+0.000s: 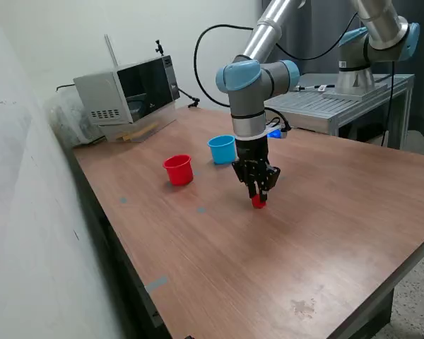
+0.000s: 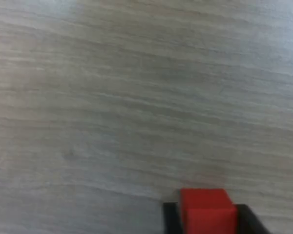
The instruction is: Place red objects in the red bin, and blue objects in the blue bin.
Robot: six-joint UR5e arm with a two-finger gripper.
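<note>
hand of the arm pinches a red cube at the wooden counter, fingers flanking it in the wrist view. red cup and blue cup wait nearby, open side up.

Cube on the table, between the pincer fingers, near two cups.

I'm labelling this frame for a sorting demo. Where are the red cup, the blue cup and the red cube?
red cup (image 1: 178,170), exterior view, on its outer wall.
blue cup (image 1: 222,150), exterior view, on its outer wall.
red cube (image 2: 206,212), wrist view, on its facing side, between the dark fingers.
</note>
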